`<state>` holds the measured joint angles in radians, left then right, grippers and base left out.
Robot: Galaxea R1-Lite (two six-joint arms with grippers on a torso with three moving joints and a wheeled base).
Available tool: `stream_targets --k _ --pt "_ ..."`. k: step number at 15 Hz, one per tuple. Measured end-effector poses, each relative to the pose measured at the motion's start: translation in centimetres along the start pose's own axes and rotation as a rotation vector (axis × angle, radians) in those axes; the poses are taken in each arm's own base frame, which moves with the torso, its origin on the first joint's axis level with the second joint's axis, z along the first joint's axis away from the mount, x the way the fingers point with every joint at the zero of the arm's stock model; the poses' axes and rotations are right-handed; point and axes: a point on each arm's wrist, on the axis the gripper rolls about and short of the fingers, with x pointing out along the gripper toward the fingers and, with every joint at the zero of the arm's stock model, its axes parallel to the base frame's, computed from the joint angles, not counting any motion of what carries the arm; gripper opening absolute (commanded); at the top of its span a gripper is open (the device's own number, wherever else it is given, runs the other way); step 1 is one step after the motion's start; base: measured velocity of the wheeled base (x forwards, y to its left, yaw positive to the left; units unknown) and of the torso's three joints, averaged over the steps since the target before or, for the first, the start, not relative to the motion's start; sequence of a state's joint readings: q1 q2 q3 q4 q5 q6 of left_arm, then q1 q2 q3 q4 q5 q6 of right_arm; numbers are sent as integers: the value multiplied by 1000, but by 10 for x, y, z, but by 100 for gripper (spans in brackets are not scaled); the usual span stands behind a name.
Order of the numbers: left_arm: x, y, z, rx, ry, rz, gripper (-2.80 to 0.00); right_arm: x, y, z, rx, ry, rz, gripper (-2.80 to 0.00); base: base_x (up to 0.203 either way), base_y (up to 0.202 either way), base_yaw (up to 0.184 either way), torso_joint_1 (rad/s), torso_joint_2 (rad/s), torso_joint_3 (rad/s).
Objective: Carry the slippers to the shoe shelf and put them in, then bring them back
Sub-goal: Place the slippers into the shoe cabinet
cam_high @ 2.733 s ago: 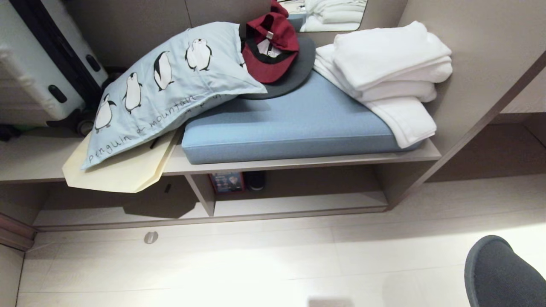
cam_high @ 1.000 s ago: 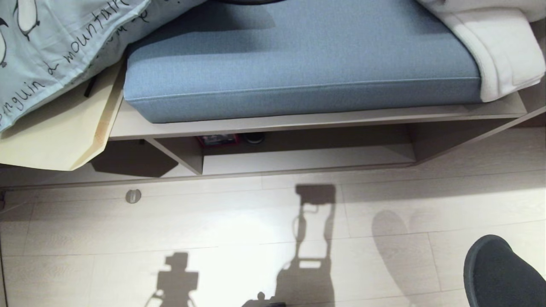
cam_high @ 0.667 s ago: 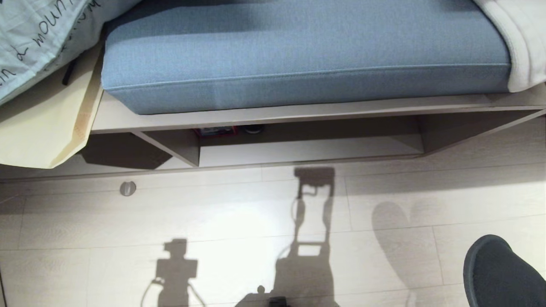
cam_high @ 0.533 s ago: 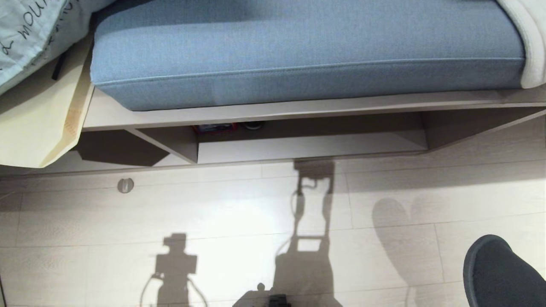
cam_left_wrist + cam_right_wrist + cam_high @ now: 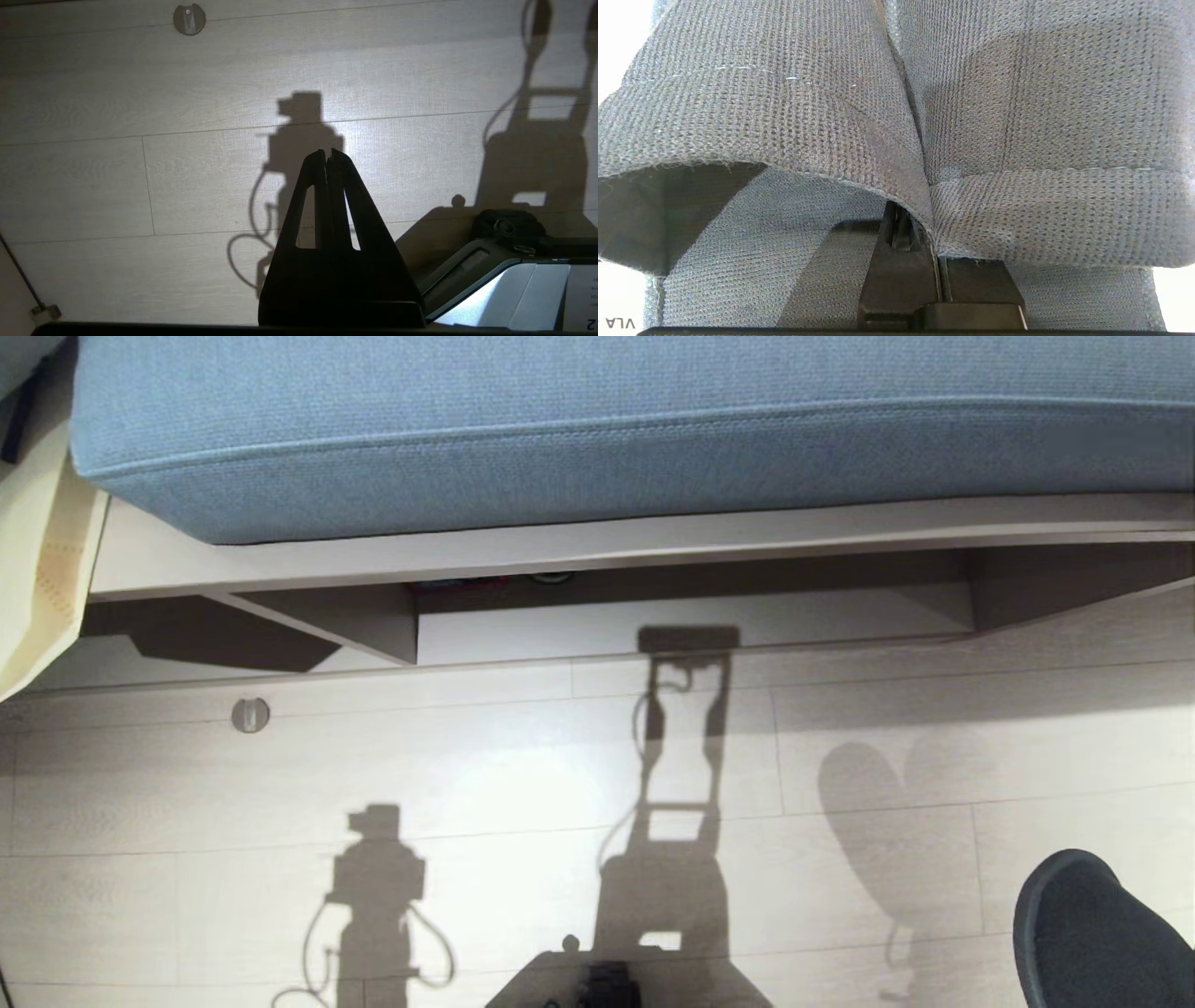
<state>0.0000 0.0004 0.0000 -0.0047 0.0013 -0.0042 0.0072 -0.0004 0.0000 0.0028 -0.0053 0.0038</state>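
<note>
1. The right gripper [image 5: 920, 233] pinches the slippers [image 5: 896, 116] together by their fabric, in front of the shelf [image 5: 691, 630] and clear of it.
2. The left gripper [image 5: 327, 156], jaws pressed together, hangs empty over the floor [image 5: 467, 775] before the shelf.
3. The carry looks nearly done; placing them in the shelf and bringing them back remain.

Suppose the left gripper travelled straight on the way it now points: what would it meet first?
Probably the bare wooden floor. The left gripper, shut and empty, points at the planks, onto its own shadow. Nothing stands between in the left wrist view, though the depth is unclear.
</note>
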Motion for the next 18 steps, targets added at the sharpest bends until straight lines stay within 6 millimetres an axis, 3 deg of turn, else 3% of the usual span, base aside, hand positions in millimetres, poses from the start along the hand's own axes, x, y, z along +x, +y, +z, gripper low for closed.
stream_targets --k 18 --pt "0 0 0 -1 1 0 -280 0 0 0 1 0 0 -280 0 0 0 2 2 -198"
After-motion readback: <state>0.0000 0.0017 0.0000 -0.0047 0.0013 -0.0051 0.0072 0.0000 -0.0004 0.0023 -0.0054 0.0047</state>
